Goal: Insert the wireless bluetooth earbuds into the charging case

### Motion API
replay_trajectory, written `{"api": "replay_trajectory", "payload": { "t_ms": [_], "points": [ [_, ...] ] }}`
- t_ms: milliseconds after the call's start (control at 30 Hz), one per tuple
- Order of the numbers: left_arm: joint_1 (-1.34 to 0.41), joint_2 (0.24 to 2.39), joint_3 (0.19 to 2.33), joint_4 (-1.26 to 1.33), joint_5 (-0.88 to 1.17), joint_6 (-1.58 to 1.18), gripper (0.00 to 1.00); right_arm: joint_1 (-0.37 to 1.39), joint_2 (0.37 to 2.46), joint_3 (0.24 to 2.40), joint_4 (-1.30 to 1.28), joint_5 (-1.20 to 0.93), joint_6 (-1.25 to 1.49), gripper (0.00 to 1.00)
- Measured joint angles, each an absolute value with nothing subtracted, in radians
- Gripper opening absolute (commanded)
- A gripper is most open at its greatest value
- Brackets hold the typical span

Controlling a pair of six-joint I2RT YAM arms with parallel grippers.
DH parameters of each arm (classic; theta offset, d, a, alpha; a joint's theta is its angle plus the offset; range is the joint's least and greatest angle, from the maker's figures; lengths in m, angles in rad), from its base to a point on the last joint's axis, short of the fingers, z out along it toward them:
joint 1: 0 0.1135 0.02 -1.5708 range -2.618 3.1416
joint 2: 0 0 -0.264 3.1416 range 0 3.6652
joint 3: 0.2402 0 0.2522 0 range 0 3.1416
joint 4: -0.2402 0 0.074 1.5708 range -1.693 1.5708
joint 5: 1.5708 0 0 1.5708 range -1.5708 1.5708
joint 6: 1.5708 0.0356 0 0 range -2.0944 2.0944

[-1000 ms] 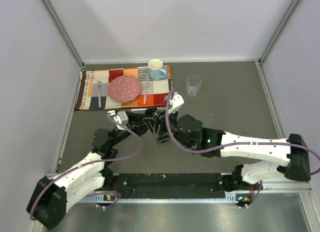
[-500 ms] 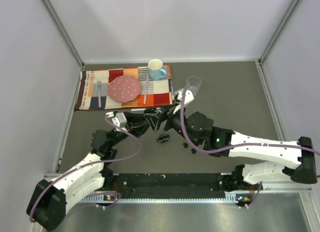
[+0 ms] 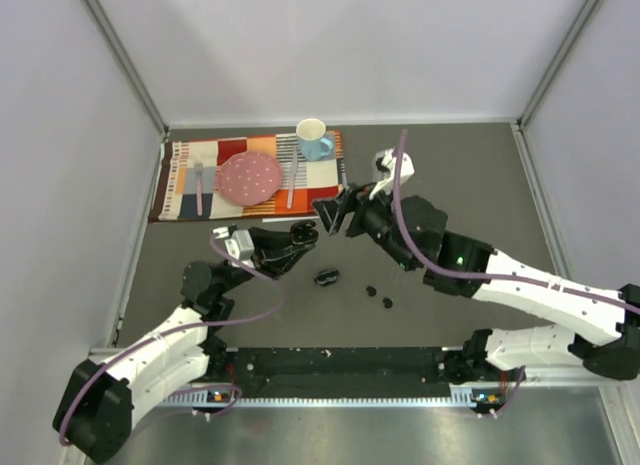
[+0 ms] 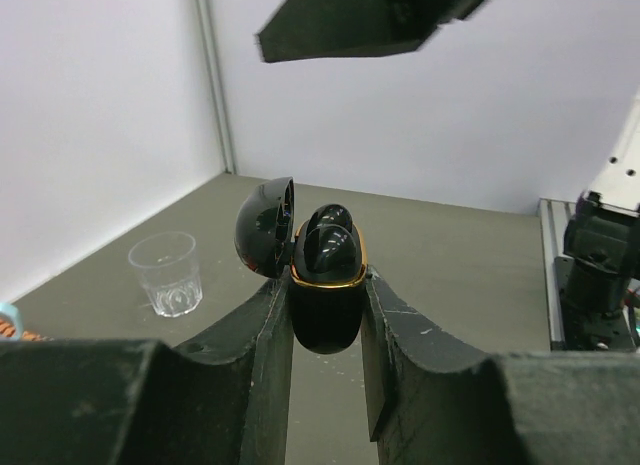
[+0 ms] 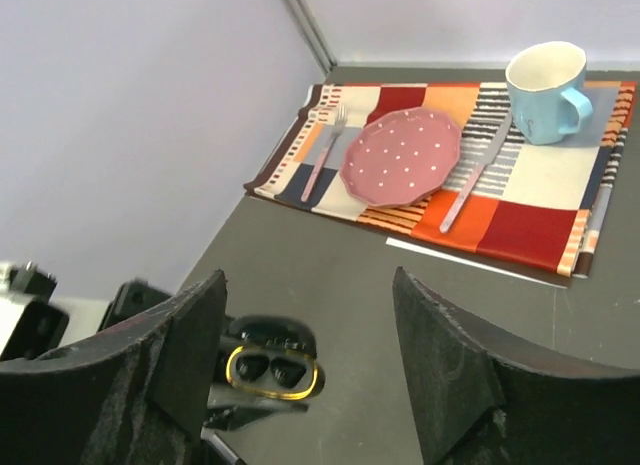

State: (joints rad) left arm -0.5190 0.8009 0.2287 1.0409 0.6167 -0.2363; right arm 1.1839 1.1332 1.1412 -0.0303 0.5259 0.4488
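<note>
My left gripper is shut on an open black charging case with a gold rim, holding it upright above the table with the lid tipped back. Two glossy black earbuds sit in its wells; they also show in the right wrist view. My right gripper is open and empty, above and just beyond the case. Two more earbuds lie loose on the table near a second black case.
A striped placemat at the back left holds a pink dotted plate, fork, knife and blue mug. A clear glass cup stands on the table beyond the held case.
My right gripper has lifted off the held case and drawn back to the right and farther away, open. My left gripper still holds the case, which has shifted little.
</note>
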Motion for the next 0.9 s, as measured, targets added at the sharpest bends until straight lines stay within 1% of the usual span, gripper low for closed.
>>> {"api": "replay_trajectory", "payload": {
  "t_ms": [33, 67, 133, 200, 300, 367, 400, 467, 500, 533, 667, 733, 767, 800, 867, 900],
  "points": [
    [-0.519, 0.801, 0.229, 1.048, 0.628, -0.237, 0.00, 1.162, 1.141, 1.164, -0.067, 0.505, 0.470, 0.56],
    [-0.519, 0.801, 0.229, 1.053, 0.641, -0.236, 0.00, 1.142, 1.149, 1.187, -0.099, 0.479, 0.487, 0.54],
    [-0.519, 0.801, 0.229, 1.063, 0.670, -0.237, 0.00, 1.105, 1.173, 1.234, -0.168, 0.421, 0.519, 0.51],
    [-0.519, 0.801, 0.230, 1.073, 0.699, -0.236, 0.00, 1.083, 1.204, 1.275, -0.223, 0.360, 0.538, 0.50],
    [-0.519, 0.801, 0.235, 1.090, 0.738, -0.236, 0.00, 1.072, 1.256, 1.332, -0.294, 0.284, 0.552, 0.47],
    [-0.519, 0.801, 0.239, 1.100, 0.757, -0.233, 0.00, 1.071, 1.287, 1.350, -0.334, 0.239, 0.559, 0.41],
    [-0.519, 0.802, 0.242, 1.101, 0.765, -0.233, 0.00, 1.071, 1.299, 1.352, -0.354, 0.218, 0.562, 0.33],
    [-0.519, 0.804, 0.246, 1.104, 0.772, -0.231, 0.00, 1.070, 1.314, 1.352, -0.387, 0.189, 0.569, 0.27],
    [-0.519, 0.804, 0.247, 1.102, 0.778, -0.229, 0.00, 1.070, 1.319, 1.352, -0.396, 0.179, 0.569, 0.20],
    [-0.519, 0.804, 0.247, 1.101, 0.779, -0.228, 0.00, 1.070, 1.322, 1.352, -0.409, 0.163, 0.570, 0.18],
    [-0.520, 0.815, 0.259, 1.081, 0.779, -0.217, 0.00, 1.070, 1.321, 1.350, -0.427, 0.113, 0.570, 0.17],
    [-0.521, 0.819, 0.262, 1.063, 0.778, -0.213, 0.00, 1.069, 1.314, 1.341, -0.426, 0.104, 0.570, 0.19],
    [-0.521, 0.822, 0.263, 1.056, 0.778, -0.213, 0.00, 1.069, 1.309, 1.333, -0.424, 0.104, 0.570, 0.23],
    [-0.522, 0.827, 0.264, 1.045, 0.778, -0.214, 0.00, 1.069, 1.295, 1.314, -0.418, 0.110, 0.572, 0.32],
    [-0.524, 0.838, 0.267, 1.024, 0.776, -0.215, 0.00, 1.068, 1.271, 1.282, -0.414, 0.144, 0.584, 0.42],
    [-0.524, 0.845, 0.271, 1.001, 0.768, -0.220, 0.00, 1.068, 1.254, 1.261, -0.416, 0.175, 0.596, 0.43]
  ]
}}
